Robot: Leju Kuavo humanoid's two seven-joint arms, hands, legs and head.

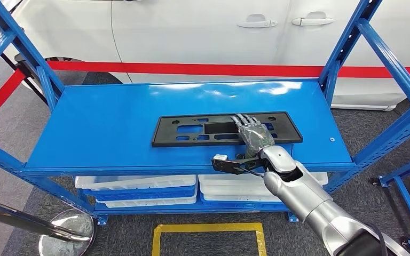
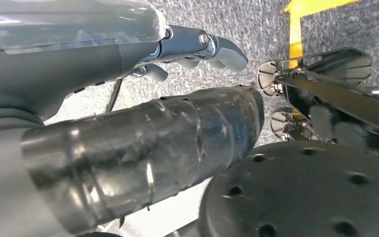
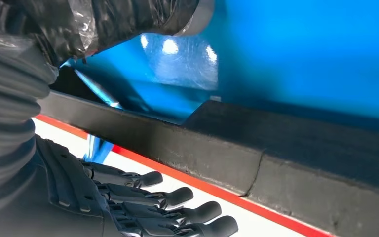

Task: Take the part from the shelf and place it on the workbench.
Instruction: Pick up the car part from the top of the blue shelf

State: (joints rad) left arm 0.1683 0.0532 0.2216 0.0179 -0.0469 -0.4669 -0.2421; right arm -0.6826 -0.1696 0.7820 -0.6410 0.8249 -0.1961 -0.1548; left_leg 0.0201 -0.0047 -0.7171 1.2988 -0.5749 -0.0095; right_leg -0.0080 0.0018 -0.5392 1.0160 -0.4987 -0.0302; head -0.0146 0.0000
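Observation:
The part [image 1: 192, 129] is a flat black rectangular frame with cut-outs, lying on the blue top shelf [image 1: 101, 122]. My right hand [image 1: 253, 136] reaches over the shelf's front edge at the part's right half, fingers stretched out flat above it. In the right wrist view the part's dark edge [image 3: 276, 158] runs between the fingers [image 3: 168, 207] and the thumb [image 3: 103, 19], with a gap on the finger side. My left hand [image 2: 128, 98] hangs over the grey floor, fingers loosely extended and holding nothing.
Blue uprights [image 1: 347, 48] frame the shelf on both sides. White trays [image 1: 139, 189] sit on the lower level. A white car [image 1: 192, 32] and a red barrier tape [image 1: 192, 68] lie behind. A yellow floor marking [image 1: 208, 229] and a stanchion base [image 1: 66, 240] are in front.

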